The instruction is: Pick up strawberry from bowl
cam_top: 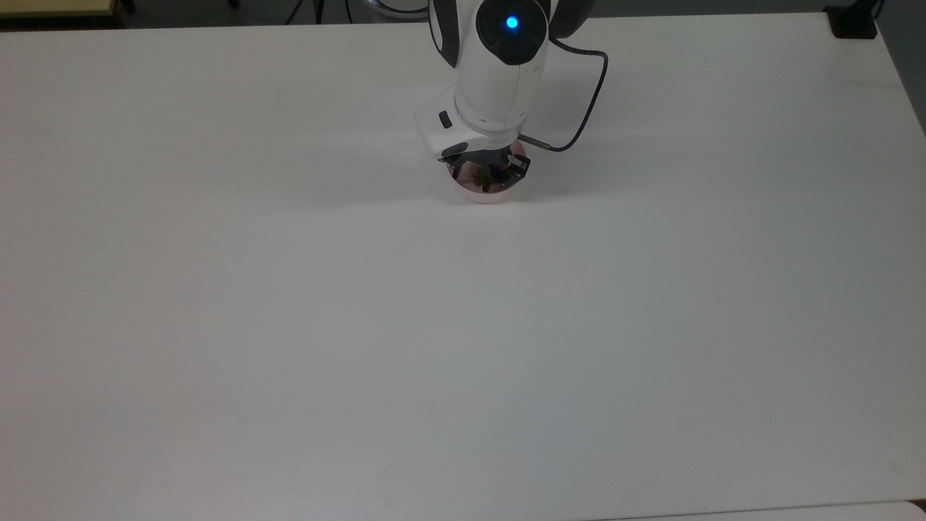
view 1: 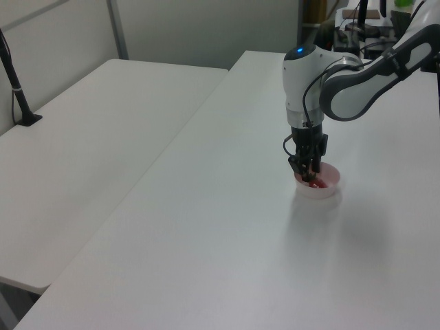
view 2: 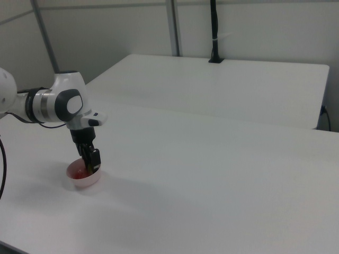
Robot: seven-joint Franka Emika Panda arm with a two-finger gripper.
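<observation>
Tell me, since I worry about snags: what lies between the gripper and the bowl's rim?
Nothing: the left view shows the gripper reaching straight down into the bowl, by the strawberry.

a broad matte white rectangular surface [cam_top: 463,325] spreads across the top view, lit evenly from above with soft grey shading. in the left view a second white table [view 1: 89,151] stands just beside it at the left view's left, a narrow seam between them, and a black clamped post [view 1: 15,86] rises from its far edge. pale grey partition walls [view 2: 254,26] with metal uprights stand behind the tables in the right view, where a black pole [view 2: 214,32] stands at the back
</observation>
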